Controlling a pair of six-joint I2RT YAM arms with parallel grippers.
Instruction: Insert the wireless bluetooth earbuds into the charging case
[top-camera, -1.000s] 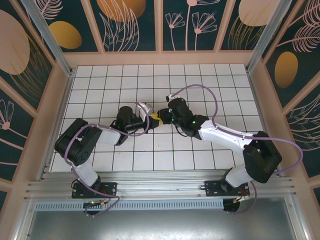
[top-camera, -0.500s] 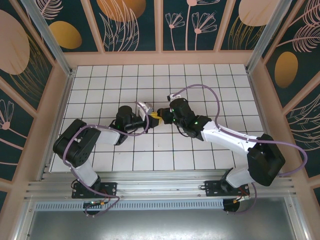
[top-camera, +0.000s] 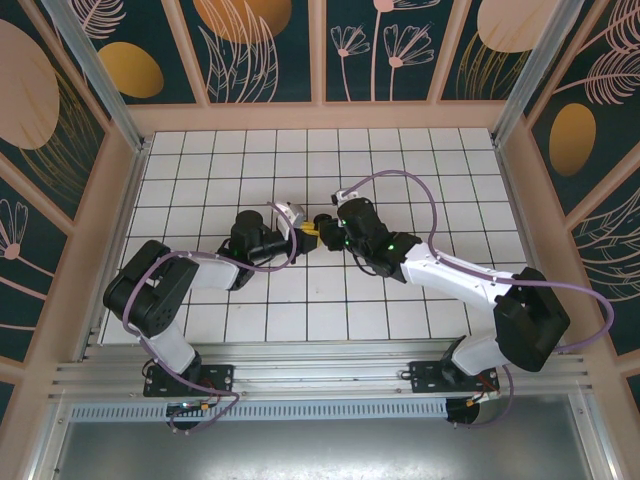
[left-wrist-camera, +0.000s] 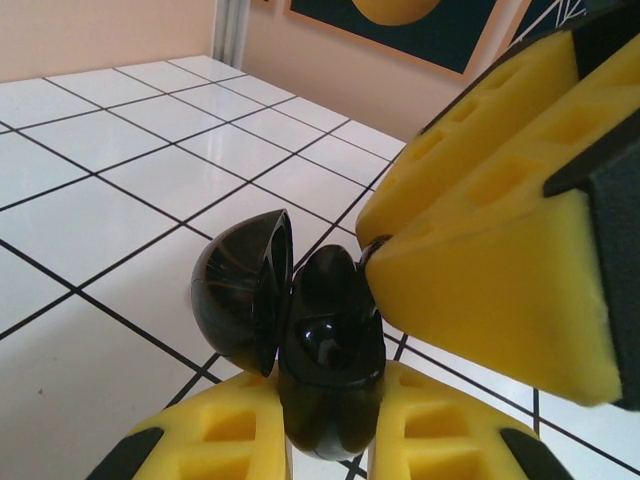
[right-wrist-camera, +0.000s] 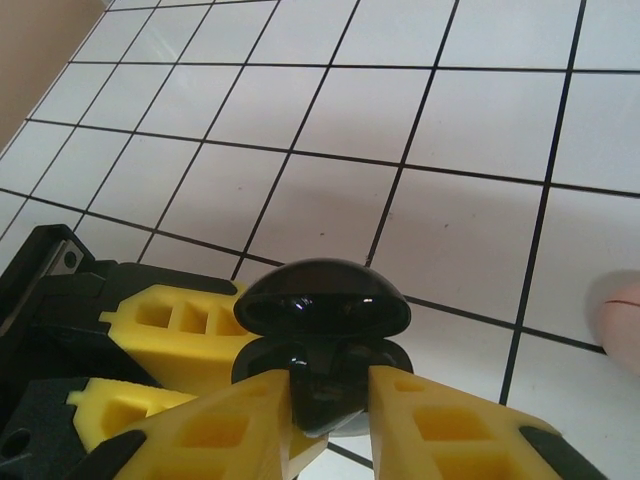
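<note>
Charging case, lid open, is clamped in the left fingers and lies straight between the right fingers (pinching or released, I cannot tell), its opening towards them.

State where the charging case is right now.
The open charging case is near the table's middle in the top view, held in the left gripper, with the right gripper at its right side.

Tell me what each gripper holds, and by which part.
Left gripper clamps the charging case by its lower body. Right gripper straddles a black part at the case; whether it grips cannot be told.
</note>
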